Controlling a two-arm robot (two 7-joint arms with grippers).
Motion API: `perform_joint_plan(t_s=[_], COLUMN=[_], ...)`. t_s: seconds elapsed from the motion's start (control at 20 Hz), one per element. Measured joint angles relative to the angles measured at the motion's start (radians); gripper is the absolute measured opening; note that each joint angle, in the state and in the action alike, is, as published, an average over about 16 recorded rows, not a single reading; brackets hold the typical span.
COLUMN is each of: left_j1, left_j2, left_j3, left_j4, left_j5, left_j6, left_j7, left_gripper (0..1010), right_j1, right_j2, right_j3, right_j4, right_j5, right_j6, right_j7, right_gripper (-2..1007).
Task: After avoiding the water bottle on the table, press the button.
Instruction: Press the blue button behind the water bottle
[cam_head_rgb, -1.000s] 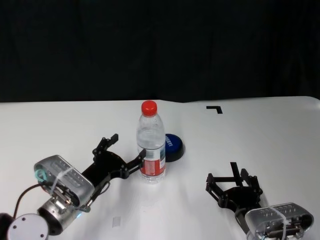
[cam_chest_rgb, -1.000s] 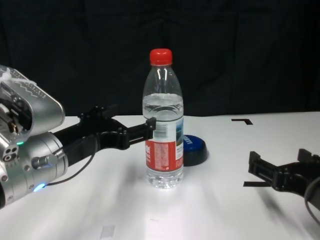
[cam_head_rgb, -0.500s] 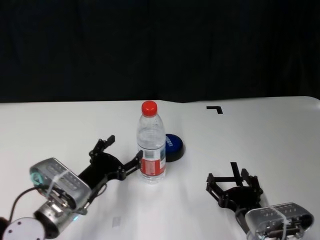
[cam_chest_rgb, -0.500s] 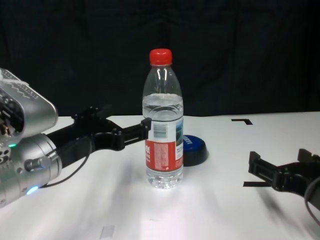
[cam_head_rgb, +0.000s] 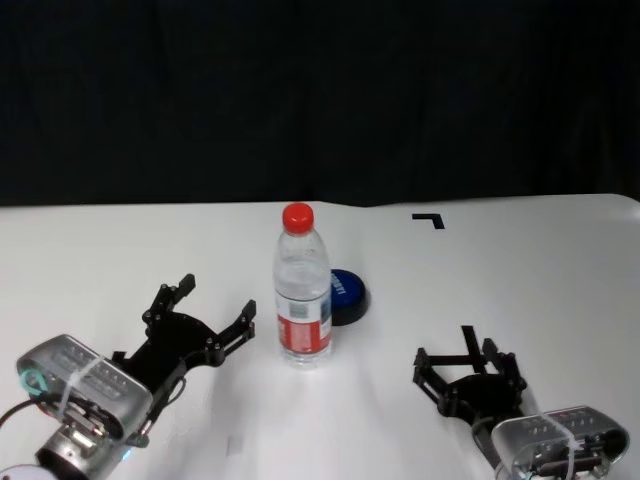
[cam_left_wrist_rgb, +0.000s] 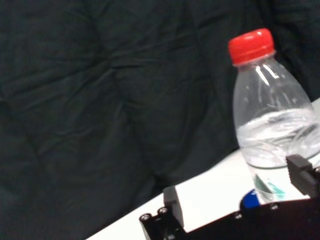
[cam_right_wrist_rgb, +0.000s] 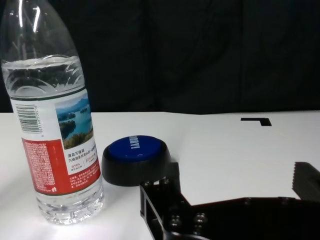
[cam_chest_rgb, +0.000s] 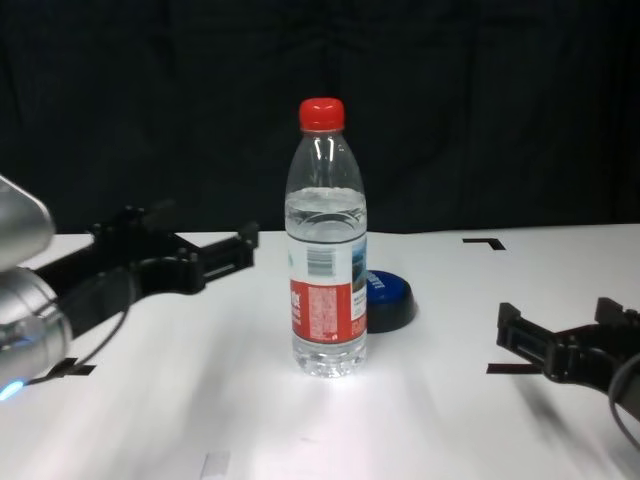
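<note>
The button (cam_head_rgb: 346, 291) sits on the table (cam_head_rgb: 520, 270) just behind the upright water bottle (cam_head_rgb: 302, 290), at its right. Left gripper (cam_head_rgb: 212, 312), fingers spread, hovers left of the bottle, clear of it. Right gripper (cam_head_rgb: 467, 362) rests spread, well right.

We see the table (cam_head_rgb: 120, 250), a broad white worktop running to a far edge against a dark backdrop. Near its middle stands the water bottle (cam_head_rgb: 302, 287), upright, red cap on. Just behind it, toward the far right corner, sits the button (cam_head_rgb: 347, 293), a low blue dome on a black base. A black corner mark (cam_head_rgb: 430, 219) lies near the far edge, right of centre
</note>
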Motion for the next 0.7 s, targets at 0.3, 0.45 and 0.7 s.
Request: perform_joint_plan(t_s=[0.3, 0.45, 0.7], left_j1=[0.065, 0.099, 0.156], left_j2=[-0.003, -0.007, -0.018], left_j3=[-0.040, -0.060, -0.090], left_j4=[-0.070, -0.104, -0.158], left_j5=[0.009, 0.017, 0.038], left_j6=[0.017, 0.026, 0.038], left_j7=[0.035, 0.052, 0.083], left_gripper=[1009, 1009, 1009], right_j1=[0.000, 0.000, 0.000], right_j2=[0.000, 0.000, 0.000], right_j3=[0.000, 0.000, 0.000], right_j4=[0.000, 0.000, 0.000], right_j5=[0.000, 0.000, 0.000], right_j6=[0.000, 0.000, 0.000], right_j7=[0.000, 0.000, 0.000], right_gripper=[1003, 1003, 1003])
